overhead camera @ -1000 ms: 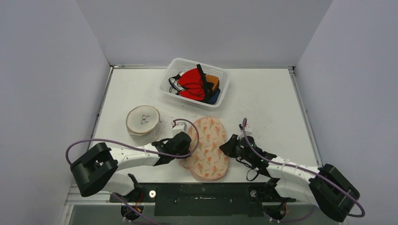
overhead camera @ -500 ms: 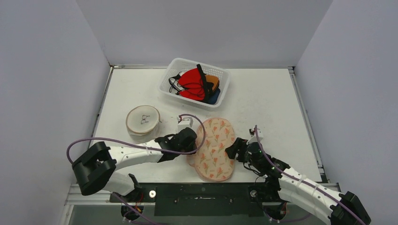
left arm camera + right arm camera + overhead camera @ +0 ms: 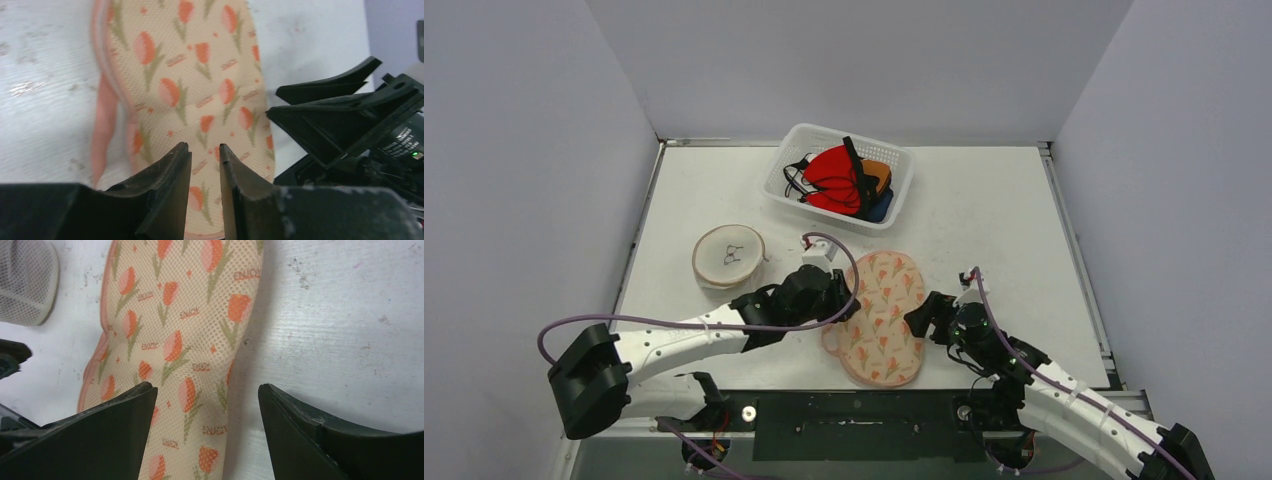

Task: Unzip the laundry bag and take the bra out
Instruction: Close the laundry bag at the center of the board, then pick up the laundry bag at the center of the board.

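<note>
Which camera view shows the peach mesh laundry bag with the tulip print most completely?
The top external view: almost the whole oval peach mesh laundry bag with tulip print is in frame. The left wrist view shows only one part with its pink edge; the right wrist view shows the mesh closely, but cropped.

White basket point(image 3: 901, 188) far back on the table point(image 3: 1004, 210); round mesh pouch point(image 3: 729, 256) left

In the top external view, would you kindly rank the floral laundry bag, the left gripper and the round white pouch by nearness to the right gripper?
1. The floral laundry bag, just left of the right gripper.
2. The left gripper, across the bag.
3. The round white pouch, far left, further back.
</note>
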